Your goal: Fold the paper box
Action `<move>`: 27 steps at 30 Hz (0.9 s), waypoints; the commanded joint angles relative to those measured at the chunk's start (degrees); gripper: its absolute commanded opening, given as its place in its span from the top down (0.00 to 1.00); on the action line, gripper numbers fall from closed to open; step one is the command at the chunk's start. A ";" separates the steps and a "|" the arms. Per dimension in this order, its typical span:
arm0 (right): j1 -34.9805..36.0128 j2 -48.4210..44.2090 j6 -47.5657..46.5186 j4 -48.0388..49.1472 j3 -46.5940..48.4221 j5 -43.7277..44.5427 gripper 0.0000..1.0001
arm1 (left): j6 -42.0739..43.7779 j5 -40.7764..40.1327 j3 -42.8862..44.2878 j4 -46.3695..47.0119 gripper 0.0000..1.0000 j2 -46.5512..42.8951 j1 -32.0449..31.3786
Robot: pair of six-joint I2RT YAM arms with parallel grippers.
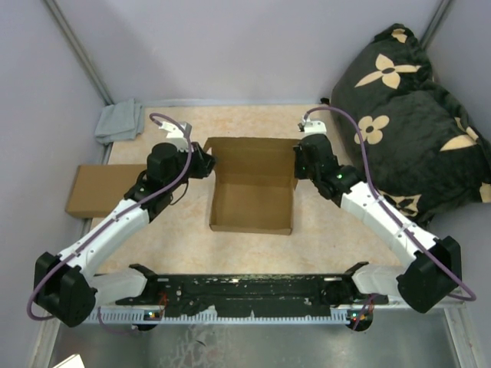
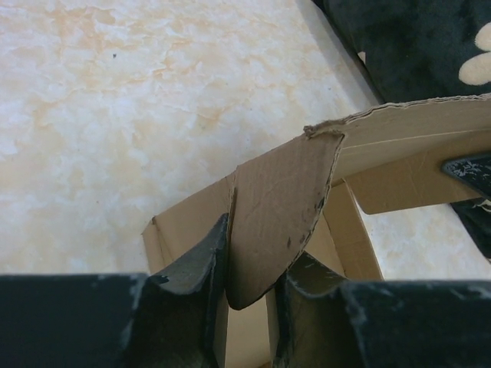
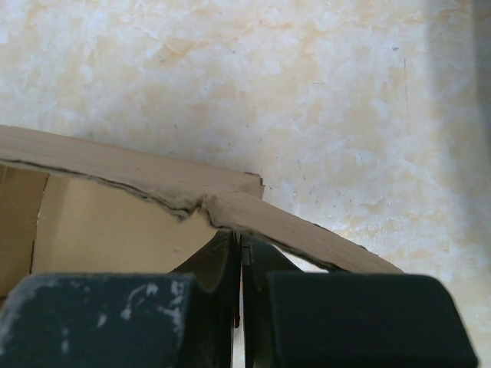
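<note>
Left hand (image 2: 257, 257), fingers apart, astride paper box (image 1: 253, 207) flap

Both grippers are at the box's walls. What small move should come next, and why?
Probably ease the left gripper back off the side flap of the paper box: its fingers stand apart with the flap loose between them, while the shut right gripper sits at the opposite wall.

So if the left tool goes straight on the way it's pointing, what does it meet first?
The rounded brown cardboard flap of the paper box, standing between the left tool's parted fingers; past it, probably the box's inside wall.
</note>
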 commanded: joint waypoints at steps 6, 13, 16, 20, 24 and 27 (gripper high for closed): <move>1.21 3.52 1.00 8.27 7.58 -0.50 0.99 | 1.53 1.43 -0.46 0.21 0.71 -2.38 -0.97; 1.73 5.56 0.33 9.46 8.28 -0.43 0.99 | 3.11 2.21 1.98 0.81 0.70 0.89 -0.98; 1.82 5.38 0.04 9.52 6.58 -0.26 0.98 | 3.75 2.61 2.16 0.86 0.70 2.26 -0.98; 2.29 3.36 0.57 8.80 2.80 -0.54 0.98 | 3.89 3.45 1.51 0.29 0.69 2.05 -0.98; 3.93 -0.15 1.79 6.18 -0.89 -0.55 0.97 | 5.41 3.17 1.79 -4.92 0.67 0.44 -1.19; 5.38 -2.48 3.09 3.99 -4.09 -1.06 0.95 | 6.27 2.65 1.70 -9.07 0.64 -1.43 -1.22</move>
